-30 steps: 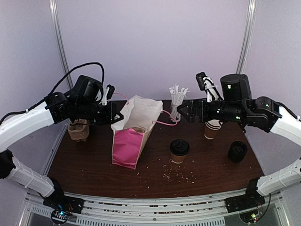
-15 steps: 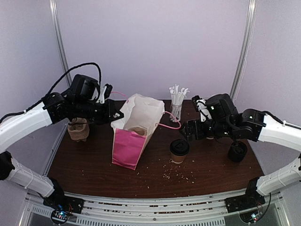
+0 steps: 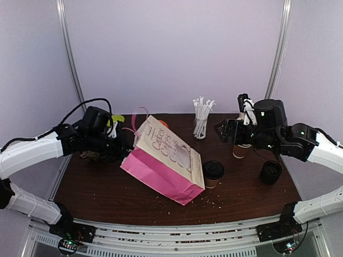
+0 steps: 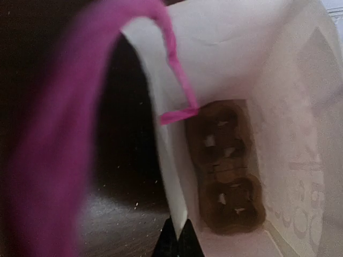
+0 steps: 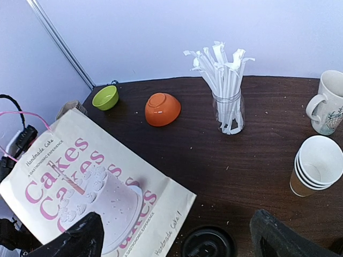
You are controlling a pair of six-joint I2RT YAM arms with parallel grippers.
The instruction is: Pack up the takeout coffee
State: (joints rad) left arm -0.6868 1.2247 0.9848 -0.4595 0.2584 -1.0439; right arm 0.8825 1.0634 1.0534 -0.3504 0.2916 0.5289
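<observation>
Kraft-paper black-lidded cup is seen unpacked at centre; pink paper bag is pinched by left end effector; right end effector is spread, empty.

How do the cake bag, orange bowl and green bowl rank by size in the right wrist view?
1. cake bag, largest by far
2. orange bowl
3. green bowl, smallest, though it lies a little farther from the camera

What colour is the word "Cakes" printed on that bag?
Pink, on the cream side of the bag. The right wrist view shows it best.
</observation>
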